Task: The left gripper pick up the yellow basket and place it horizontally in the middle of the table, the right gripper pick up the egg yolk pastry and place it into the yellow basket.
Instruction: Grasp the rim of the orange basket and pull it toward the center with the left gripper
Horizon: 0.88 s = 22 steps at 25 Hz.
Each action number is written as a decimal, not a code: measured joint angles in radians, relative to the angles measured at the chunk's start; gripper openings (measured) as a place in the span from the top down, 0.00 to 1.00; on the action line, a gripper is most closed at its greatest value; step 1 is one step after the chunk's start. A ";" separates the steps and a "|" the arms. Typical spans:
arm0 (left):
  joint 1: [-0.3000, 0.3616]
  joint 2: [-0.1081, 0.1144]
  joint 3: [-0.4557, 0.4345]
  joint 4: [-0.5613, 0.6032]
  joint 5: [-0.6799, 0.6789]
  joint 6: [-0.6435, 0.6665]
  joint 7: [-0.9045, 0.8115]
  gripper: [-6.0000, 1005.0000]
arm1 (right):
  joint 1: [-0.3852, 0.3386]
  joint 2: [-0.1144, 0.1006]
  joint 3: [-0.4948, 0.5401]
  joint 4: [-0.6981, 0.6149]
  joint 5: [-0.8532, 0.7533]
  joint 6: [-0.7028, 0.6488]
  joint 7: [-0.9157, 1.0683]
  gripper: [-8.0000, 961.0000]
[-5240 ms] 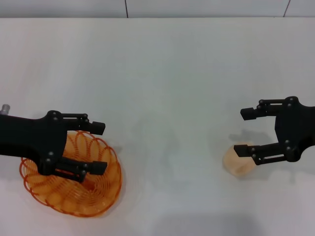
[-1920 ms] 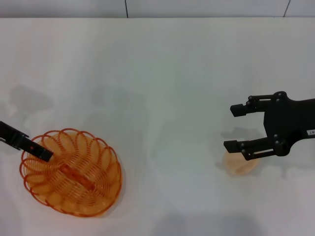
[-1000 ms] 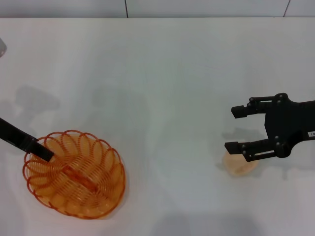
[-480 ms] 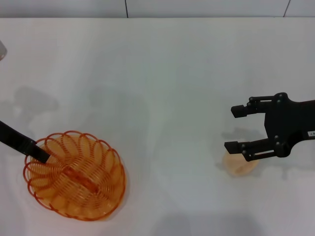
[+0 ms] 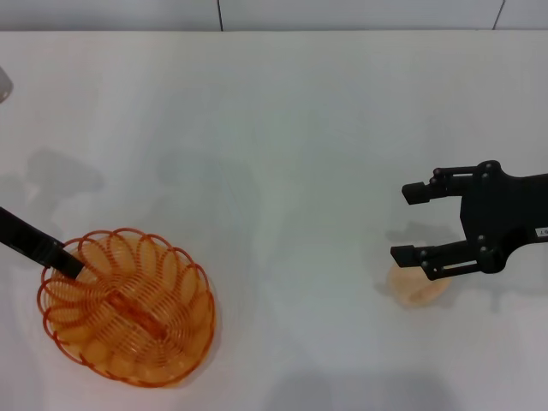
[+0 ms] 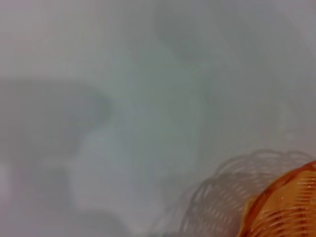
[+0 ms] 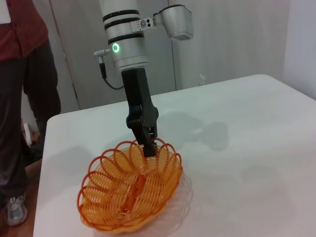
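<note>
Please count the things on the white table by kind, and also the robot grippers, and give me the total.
Yellow basket: 1
Egg yolk pastry: 1
Grippers: 2, the left gripper at the basket's rim, the right gripper open above the pastry
Total: 4, all on or over the table

The left gripper (image 7: 148, 146) points steeply down near the table's (image 5: 282, 128) front-left corner, fingers pinched together. The right gripper (image 5: 414, 223) hovers near the right edge, fingers spread wide, pointing left.
</note>
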 joint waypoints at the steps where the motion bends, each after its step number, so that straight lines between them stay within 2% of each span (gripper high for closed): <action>1: 0.000 0.000 0.000 0.000 0.000 0.000 0.000 0.88 | 0.000 0.000 0.001 0.000 0.000 0.000 0.000 0.17; 8: -0.004 0.004 -0.006 0.007 -0.024 0.001 0.008 0.90 | 0.000 0.000 0.003 -0.002 0.000 0.000 0.000 0.17; 15: 0.001 0.018 -0.067 0.009 -0.205 0.010 0.012 0.91 | 0.000 0.000 0.007 0.000 0.004 0.001 0.000 0.17; 22: -0.003 -0.003 -0.081 0.001 -0.240 0.013 -0.071 0.91 | 0.003 0.000 0.007 -0.001 0.011 0.002 0.000 0.17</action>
